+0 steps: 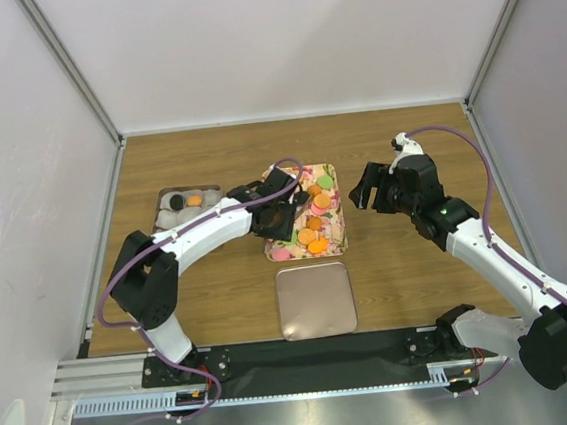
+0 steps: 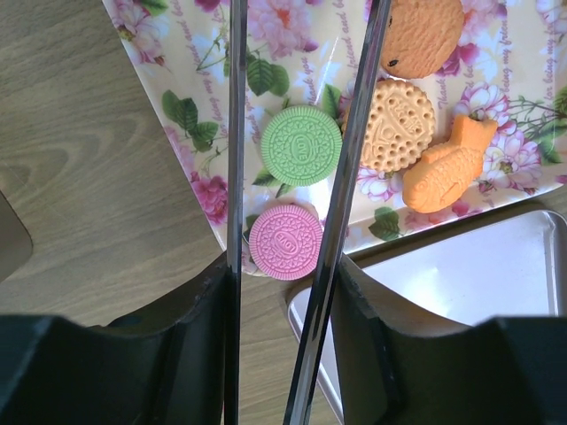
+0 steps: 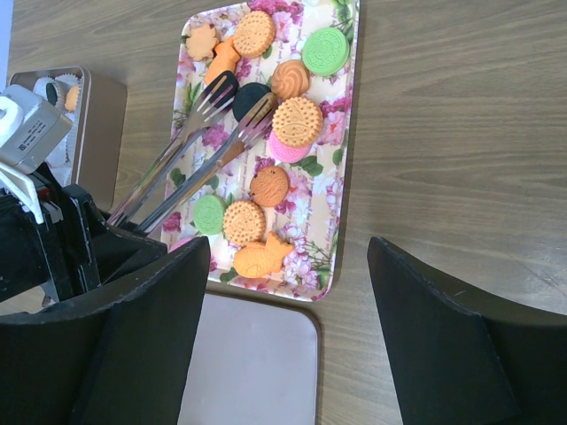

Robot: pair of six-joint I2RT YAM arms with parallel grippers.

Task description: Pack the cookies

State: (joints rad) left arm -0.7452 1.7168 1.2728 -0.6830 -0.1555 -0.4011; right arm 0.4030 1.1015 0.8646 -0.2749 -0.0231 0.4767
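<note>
Showing fork-tipped tongs (image 3: 208, 124) flanking black cookie (image 3: 251, 93) in right wrist view only; overhead view hiding tips. Clamping tongs in left gripper (image 2: 279, 345), jaws partly closed. Hovering right gripper (image 3: 288, 336) spread wide, empty. Lying on floral tray (image 3: 328, 177): cookies (image 3: 297, 121).

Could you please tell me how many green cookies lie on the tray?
2 green cookies: one at the floral tray's far right corner, one by its left edge near the front. The tongs might hide another.

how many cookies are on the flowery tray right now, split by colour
orange or tan cookies: 8
green cookies: 2
pink cookies: 2
black cookies: 1
total: 13 in view
</note>
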